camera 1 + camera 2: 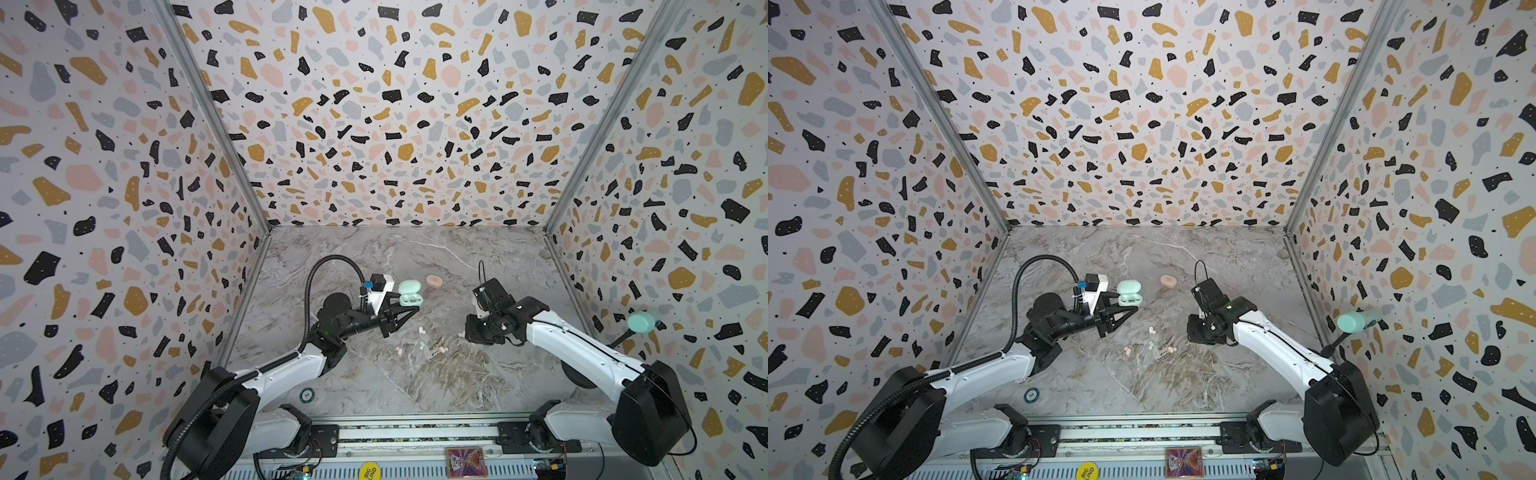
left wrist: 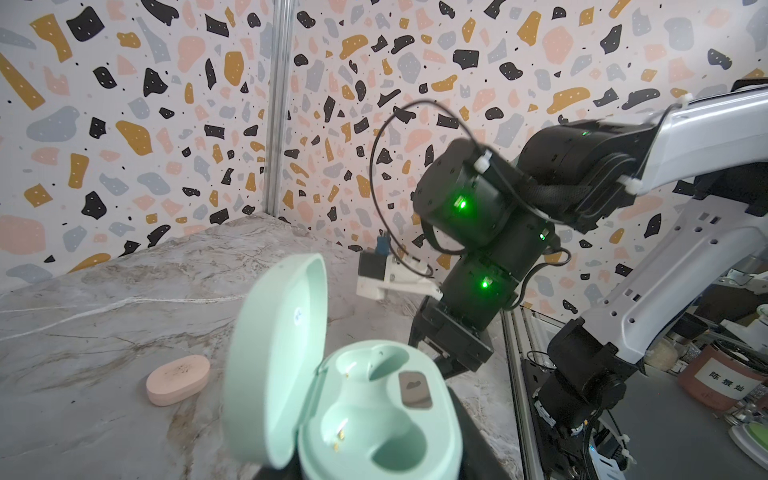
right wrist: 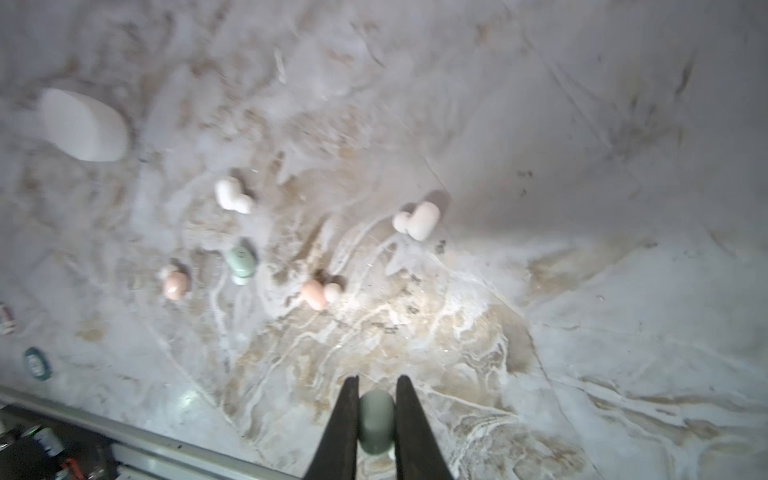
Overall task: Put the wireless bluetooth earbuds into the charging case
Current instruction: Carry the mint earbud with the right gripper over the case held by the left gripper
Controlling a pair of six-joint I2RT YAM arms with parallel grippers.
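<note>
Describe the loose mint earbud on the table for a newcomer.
On the marble table, look in front of the open mint case to the scatter of tiny buds. The mint earbud lies between two pink buds, the only green one lying there.

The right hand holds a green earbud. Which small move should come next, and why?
Probably lift the right hand and carry its mint earbud toward the open mint case in the left hand; both wells look empty.

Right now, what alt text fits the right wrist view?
The right gripper is shut on a green earbud, marble table behind it. Five more lie loose on it: two white earbuds, two pink earbuds, one green bud.
</note>
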